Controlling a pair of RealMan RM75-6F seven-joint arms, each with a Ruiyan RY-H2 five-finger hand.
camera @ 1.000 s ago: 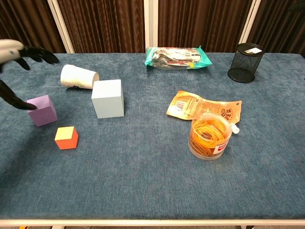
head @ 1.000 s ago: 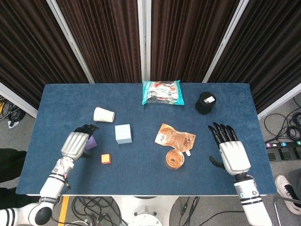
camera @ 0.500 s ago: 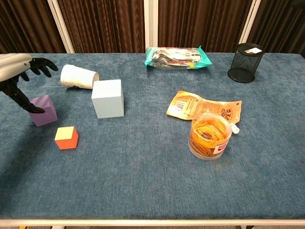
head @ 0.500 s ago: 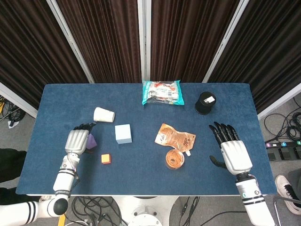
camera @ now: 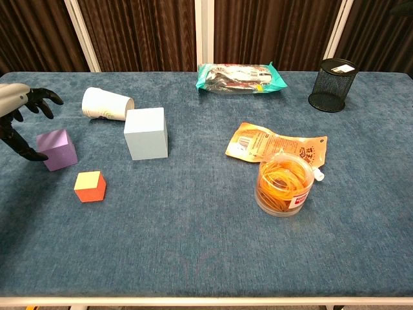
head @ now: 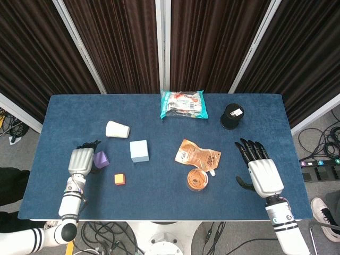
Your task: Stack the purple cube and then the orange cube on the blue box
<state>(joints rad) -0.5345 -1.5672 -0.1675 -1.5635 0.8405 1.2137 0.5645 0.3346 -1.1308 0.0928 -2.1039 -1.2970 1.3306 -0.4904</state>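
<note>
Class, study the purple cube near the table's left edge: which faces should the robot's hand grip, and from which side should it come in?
Grip the purple cube by two opposite upright faces, coming from above and the left, where the left hand already is. It sits flat with its top and sides exposed, and the orange cube and blue box stand apart from it, probably leaving finger room.

A table (head: 159,191) with a dark blue cloth top stands on grey floor (head: 324,133). Behind its far edge hang dark brown pleated curtains (head: 122,48), split by pale upright and slanting bars (head: 161,45). Cables (head: 106,236) tangle under the near edge, and a power strip (head: 320,163) lies at right. Light is even.
</note>
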